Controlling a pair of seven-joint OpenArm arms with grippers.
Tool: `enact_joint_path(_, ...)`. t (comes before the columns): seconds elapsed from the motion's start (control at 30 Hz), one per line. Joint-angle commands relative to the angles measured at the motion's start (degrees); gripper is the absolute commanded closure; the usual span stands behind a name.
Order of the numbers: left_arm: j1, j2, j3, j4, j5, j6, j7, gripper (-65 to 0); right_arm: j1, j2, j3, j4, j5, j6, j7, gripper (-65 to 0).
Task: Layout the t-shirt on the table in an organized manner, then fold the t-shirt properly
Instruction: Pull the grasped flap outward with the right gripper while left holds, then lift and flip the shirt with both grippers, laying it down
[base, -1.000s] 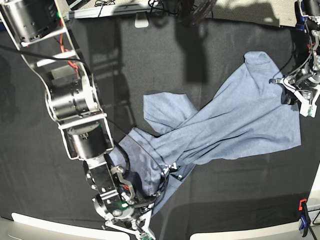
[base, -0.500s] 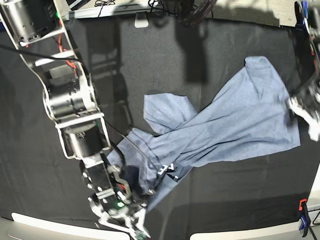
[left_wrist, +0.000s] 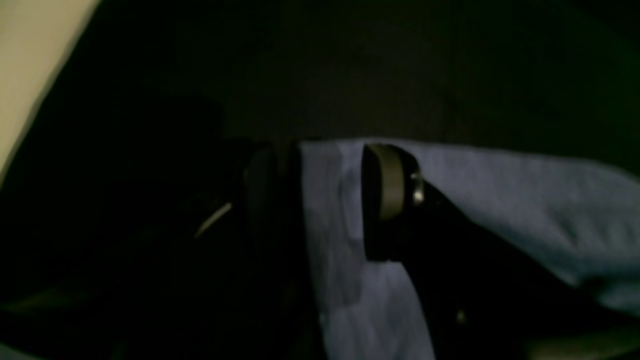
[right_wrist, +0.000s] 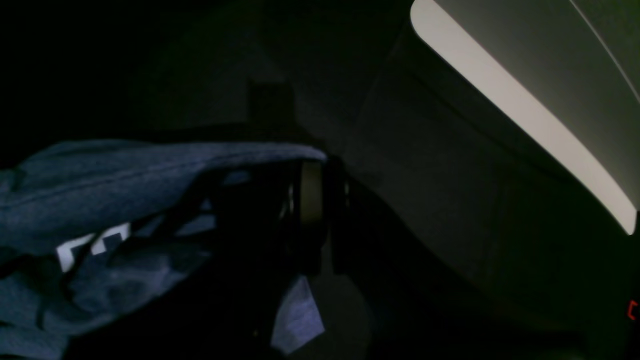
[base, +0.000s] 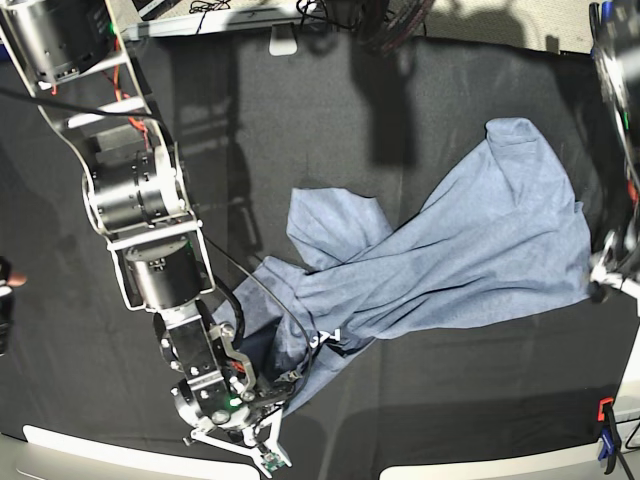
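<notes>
The robot was at the spreading-out step: the t-shirt (base: 470, 250) lay crumpled on the table (base: 320, 110), the right gripper (base: 262, 400) pinched its near edge, the left gripper (left_wrist: 320, 200) was partly open beside the cloth, and next the shirt needed pulling flat; no boxes or bins showed.

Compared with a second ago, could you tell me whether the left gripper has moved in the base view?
Yes. The left gripper has moved down the frame along the t-shirt, toward the orange clamp at the table corner.
</notes>
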Motion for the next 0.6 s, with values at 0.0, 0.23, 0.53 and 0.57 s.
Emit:
enact_joint_path(0.0, -2.99, -1.42, -0.24, -1.81, -0.55, -0.22, -1.60, -25.8, 2.47, -0.13, 0.17, 1.11, -0.09, -0.63, 1.11, 0.0)
enact_joint_path(0.23, -8.00, -1.40, -0.24, -13.05, 3.74, 1.88, -3.78, -25.8, 1.55, 0.07, 0.17, 1.51, -0.11, -0.63, 0.76, 0.0)
enact_joint_path(0.53, -7.56, -0.24, -0.24, -14.25, 3.67, -7.58, 1.51, -14.9, 1.55, 0.02, 0.17, 3.37, 0.35, -0.63, 1.18, 0.0)
enact_joint_path(0.57, -7.56, 0.04, -0.24, -14.25, 3.65, -10.05, 3.06, -10.1, 1.55, 0.04, 0.17, 3.76, 0.33, -0.63, 1.18, 0.0)
